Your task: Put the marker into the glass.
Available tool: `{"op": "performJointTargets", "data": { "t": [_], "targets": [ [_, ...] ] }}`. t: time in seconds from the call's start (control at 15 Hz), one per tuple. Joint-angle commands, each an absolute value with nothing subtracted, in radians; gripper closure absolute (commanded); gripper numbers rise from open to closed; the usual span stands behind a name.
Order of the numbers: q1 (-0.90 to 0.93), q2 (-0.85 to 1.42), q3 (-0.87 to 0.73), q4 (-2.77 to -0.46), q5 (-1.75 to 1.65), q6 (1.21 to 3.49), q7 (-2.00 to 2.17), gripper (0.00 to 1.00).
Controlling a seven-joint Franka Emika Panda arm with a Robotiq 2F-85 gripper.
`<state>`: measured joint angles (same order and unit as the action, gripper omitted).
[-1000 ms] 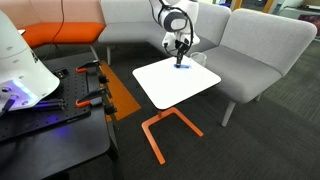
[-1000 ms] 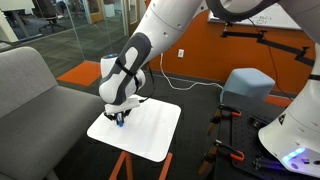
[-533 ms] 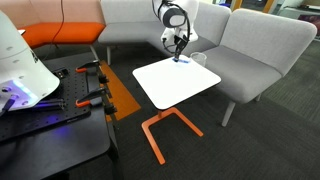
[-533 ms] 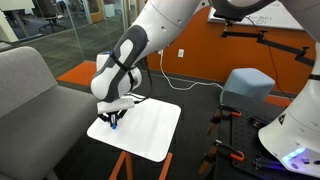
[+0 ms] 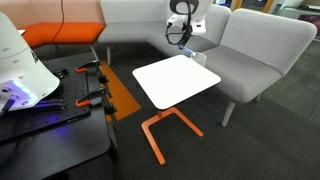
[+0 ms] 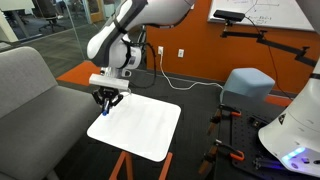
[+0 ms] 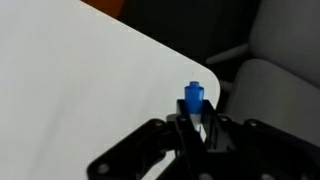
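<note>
The gripper [image 6: 108, 104] is clamping the blue marker [image 7: 193, 97], hovering over a white table [image 5: 175, 80] among grey sofas [image 5: 255, 45].

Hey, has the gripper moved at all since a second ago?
Yes. The gripper has risen well above the white tabletop that it was down at, carrying the blue marker up with it.

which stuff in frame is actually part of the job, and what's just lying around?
Job:
- marker, clamped in the end effector, above the table
- glass, faint, at the table's far edge

Lying about:
- grey sofas
- clamps on the black bench
- white table, support only
</note>
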<state>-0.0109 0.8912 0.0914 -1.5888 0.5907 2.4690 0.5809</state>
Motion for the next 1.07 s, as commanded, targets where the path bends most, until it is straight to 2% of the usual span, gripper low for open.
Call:
{"op": "performJointTargets", "data": {
  "t": [0.0,0.4,1.0],
  "targets": [
    [-0.128,0.854,0.18,-1.615,0.755,2.441,0.495,0.95],
    [-0.248,0.836,0.268,-1.64,1.163,2.434,0.253,0.95],
    [-0.189,0.708,0.133,-1.818,1.558,2.45,0.043,0.95]
  ]
}}
